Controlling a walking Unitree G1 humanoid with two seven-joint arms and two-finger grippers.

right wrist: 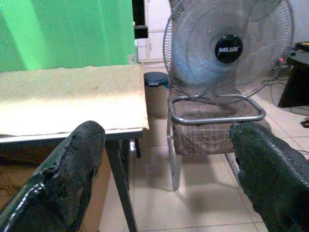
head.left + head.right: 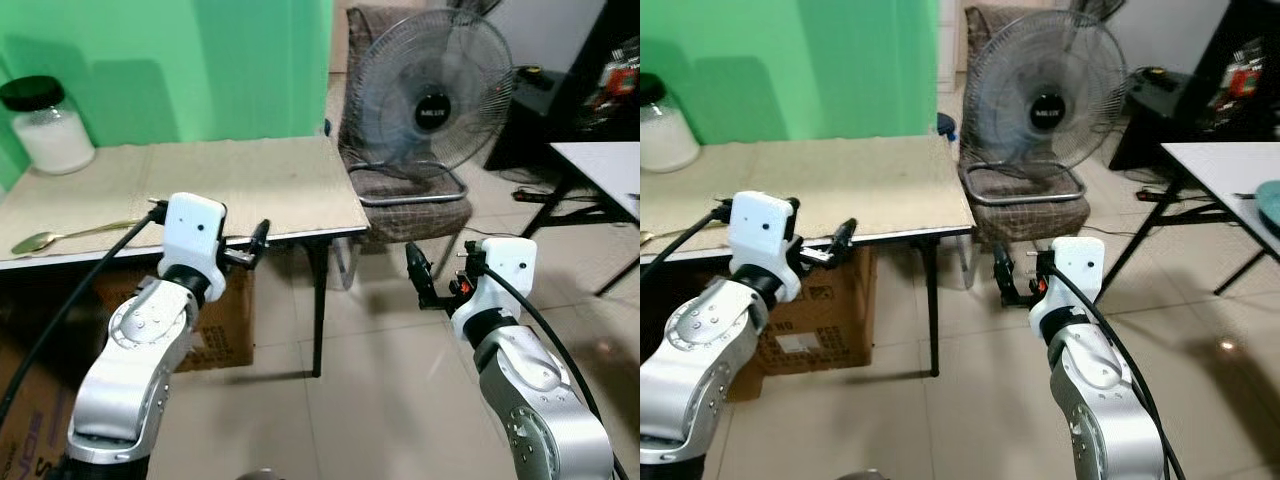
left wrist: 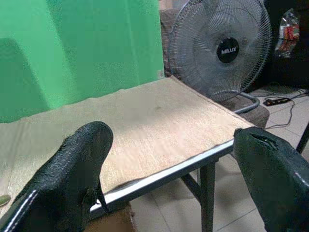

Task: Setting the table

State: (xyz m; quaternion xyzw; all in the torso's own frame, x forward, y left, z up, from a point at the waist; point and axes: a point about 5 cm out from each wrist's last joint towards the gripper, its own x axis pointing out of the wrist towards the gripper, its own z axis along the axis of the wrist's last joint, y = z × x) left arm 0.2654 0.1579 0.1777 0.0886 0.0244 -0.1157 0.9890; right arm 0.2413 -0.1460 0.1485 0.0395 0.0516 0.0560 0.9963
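Left claw [image 2: 262, 240] hovers at the tabletop [image 2: 250, 180] front edge, fingers wide, empty. Right claw [image 2: 418, 275], also wide, hangs over floor at 4 o'clock. Spoon [image 2: 60, 236] lies at 9 o'clock; jar [image 2: 45, 125] at 10 o'clock.

Table [image 2: 250, 190] with spoon [image 2: 60, 237], jar [image 2: 48, 125]

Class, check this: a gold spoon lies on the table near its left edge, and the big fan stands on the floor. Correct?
Not quite. The gold spoon does lie on the table, but the fan stands on a chair, as the left eye view shows.
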